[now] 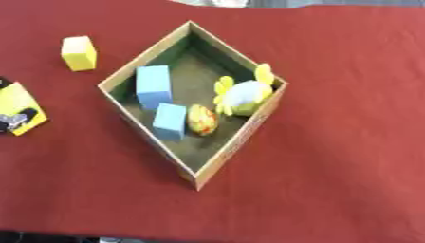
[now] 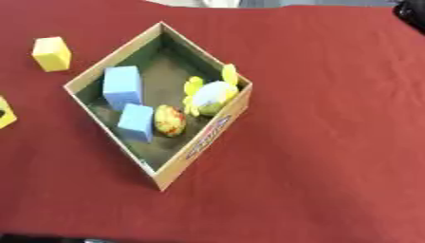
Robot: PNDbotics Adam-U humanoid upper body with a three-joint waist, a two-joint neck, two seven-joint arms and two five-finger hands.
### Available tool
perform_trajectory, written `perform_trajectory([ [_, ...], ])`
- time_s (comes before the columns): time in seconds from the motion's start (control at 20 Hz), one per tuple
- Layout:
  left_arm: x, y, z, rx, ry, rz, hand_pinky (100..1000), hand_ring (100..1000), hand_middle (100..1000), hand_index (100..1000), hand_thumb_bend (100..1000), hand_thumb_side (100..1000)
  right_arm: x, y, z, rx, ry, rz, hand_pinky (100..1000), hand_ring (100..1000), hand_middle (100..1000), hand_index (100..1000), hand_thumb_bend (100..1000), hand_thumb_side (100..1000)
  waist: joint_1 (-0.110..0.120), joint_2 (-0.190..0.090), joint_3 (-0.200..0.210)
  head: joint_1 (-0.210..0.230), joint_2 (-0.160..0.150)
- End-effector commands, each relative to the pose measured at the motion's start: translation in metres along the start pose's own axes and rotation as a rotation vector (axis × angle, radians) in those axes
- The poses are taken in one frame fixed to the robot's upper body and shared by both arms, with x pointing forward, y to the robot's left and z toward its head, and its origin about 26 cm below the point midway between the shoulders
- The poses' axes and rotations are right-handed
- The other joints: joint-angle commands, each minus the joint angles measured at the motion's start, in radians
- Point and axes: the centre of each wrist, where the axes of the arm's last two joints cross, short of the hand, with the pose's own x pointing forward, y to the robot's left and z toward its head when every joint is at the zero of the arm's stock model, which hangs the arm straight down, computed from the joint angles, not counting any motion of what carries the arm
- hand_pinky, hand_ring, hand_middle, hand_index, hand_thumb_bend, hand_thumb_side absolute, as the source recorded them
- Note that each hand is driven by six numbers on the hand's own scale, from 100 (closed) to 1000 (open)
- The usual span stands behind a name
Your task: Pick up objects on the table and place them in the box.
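Of the robot's right arm only a dark shape [image 2: 411,14] shows, at the upper right corner of the right eye view; whether that hand's fingers are spread or curled I cannot tell, and it holds nothing that can be seen; the left hand's dark fingers show at the left edge of the left eye view. The cardboard box [image 1: 236,142] sits open on the red tablecloth [image 1: 348,142], turned corner-on like a diamond; inside it lie two light blue blocks, the larger [image 1: 153,85] towards the left wall and the smaller [image 1: 170,121] just below it; a speckled yellow and red egg-shaped thing [image 1: 202,119] touches the smaller block's right side; a pale blue and yellow soft toy [image 1: 243,93] leans against the right wall. Outside the box, a yellow block [image 1: 79,53] stands well to the left; another yellow block is at the left edge, with the left hand's dark fingers at it.
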Motion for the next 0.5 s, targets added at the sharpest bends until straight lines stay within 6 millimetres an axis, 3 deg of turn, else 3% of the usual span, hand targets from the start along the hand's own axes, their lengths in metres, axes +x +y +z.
perform_trajectory([
  [0.05,0.014,0.041,0.010,0.103,-0.053,-0.035,806,663,528,672,153,460,0.005,-0.009,-0.003,-0.018,-0.025,0.019,873,824,654,833,100,501,0.014,-0.027,0.003,-0.006,-0.005],
  [0.3,0.062,0.082,0.018,0.202,-0.224,-0.049,809,663,529,673,127,450,0.006,-0.010,-0.004,-0.022,-0.031,0.023,873,825,655,833,100,492,0.017,-0.033,0.009,-0.008,0.003],
  [0.5,0.098,0.100,0.017,0.212,-0.348,-0.048,814,665,530,675,119,459,0.006,-0.010,-0.005,-0.019,-0.035,0.022,873,825,656,833,100,490,0.018,-0.039,0.011,-0.005,0.008],
])
